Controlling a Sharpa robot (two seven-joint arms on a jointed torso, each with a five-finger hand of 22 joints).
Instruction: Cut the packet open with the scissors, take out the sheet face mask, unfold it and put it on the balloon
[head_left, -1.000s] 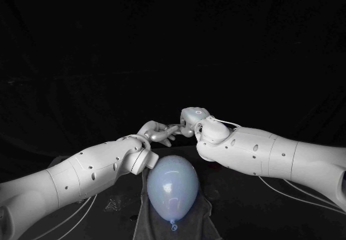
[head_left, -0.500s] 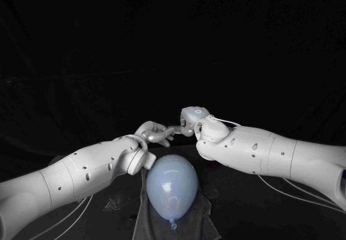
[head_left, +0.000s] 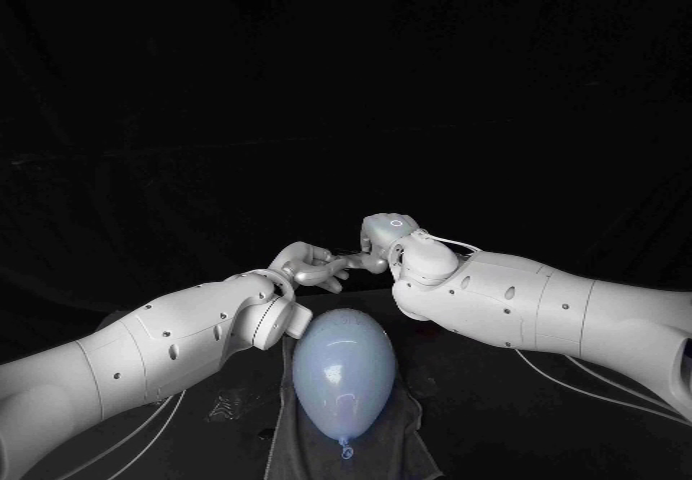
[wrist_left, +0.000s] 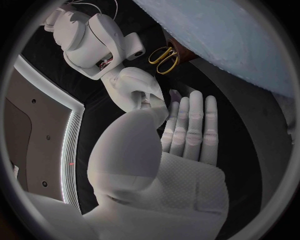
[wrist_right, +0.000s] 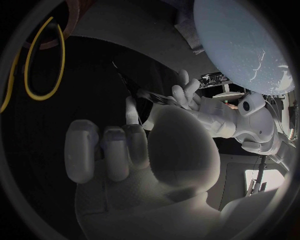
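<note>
Silver fingers (wrist_left: 189, 125) of the left hand (head_left: 307, 264) are lying partly bent and close together, reaching in from the left to meet the other hand just past the far end of the balloon (head_left: 346, 362). The balloon is lying on its side on a grey cloth (head_left: 411, 440) on the counter (head_left: 483, 435), with no mask on it. Between the two hands a thin dark strip (wrist_right: 140, 89) is showing, and the left hand's fingertips seem to be resting on it. Whether it is the packet or the mask, and whether either hand is truly gripping it, I cannot tell. The scissors (wrist_left: 164, 59) are standing in a brown cup near the cloth, with neither hand touching them. I am therefore judging that the task is sitting somewhere between cutting and unfolding, with the hands probably working a thin piece between them. Further right, the right hand (head_left: 378, 243) is curling its fingers (wrist_right: 106, 150) inward, with the thumb reaching toward the strip. The next move is calling for a sure pinch on each side of the piece and a slow pull apart, keeping it off the balloon until it is spread.
</note>
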